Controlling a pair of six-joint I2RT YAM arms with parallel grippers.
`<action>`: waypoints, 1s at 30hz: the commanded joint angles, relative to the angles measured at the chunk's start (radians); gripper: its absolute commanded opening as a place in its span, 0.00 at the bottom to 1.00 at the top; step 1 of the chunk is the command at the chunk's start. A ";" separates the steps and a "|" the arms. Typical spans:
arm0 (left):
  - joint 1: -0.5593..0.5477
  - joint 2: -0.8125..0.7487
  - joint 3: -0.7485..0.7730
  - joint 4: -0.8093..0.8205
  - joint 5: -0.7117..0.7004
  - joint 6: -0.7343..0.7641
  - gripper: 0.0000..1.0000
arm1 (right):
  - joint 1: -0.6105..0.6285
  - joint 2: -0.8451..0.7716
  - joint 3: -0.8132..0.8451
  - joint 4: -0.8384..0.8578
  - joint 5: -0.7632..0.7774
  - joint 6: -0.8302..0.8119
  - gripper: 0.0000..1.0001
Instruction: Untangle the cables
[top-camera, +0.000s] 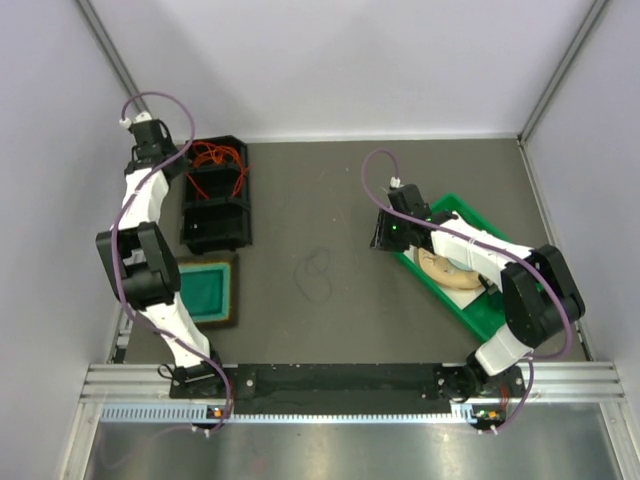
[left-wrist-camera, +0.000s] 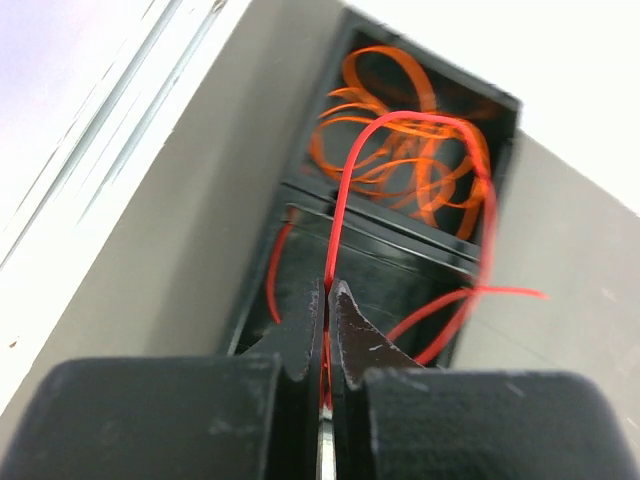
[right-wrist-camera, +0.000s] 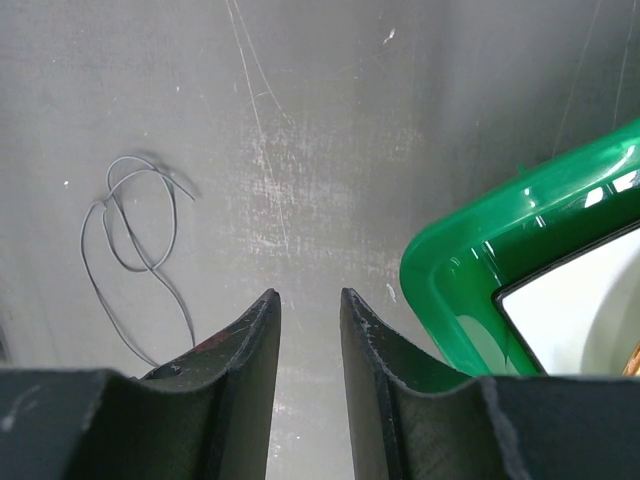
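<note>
Pinching one red cable, one left tool.

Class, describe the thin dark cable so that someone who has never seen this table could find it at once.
On the grey table, look between the black compartment bin on the left and the green tray on the right. The dark cable lies there alone in loose loops. Unlike the orange-red cables bunched in the bin, it is dark and sits in no container.

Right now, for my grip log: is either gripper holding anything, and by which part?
Left gripper pinches a red cable on the strand below its raised loop. Right gripper is open, holding nothing.
</note>
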 joint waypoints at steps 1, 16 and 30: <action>-0.006 -0.112 -0.046 0.066 0.120 0.057 0.00 | -0.006 0.004 0.053 0.031 -0.007 -0.004 0.31; -0.021 -0.125 -0.224 0.024 0.103 0.084 0.00 | -0.002 0.002 0.043 0.039 -0.019 0.002 0.31; -0.078 0.052 -0.153 -0.003 -0.032 0.084 0.00 | -0.002 -0.004 0.038 0.034 -0.020 0.007 0.30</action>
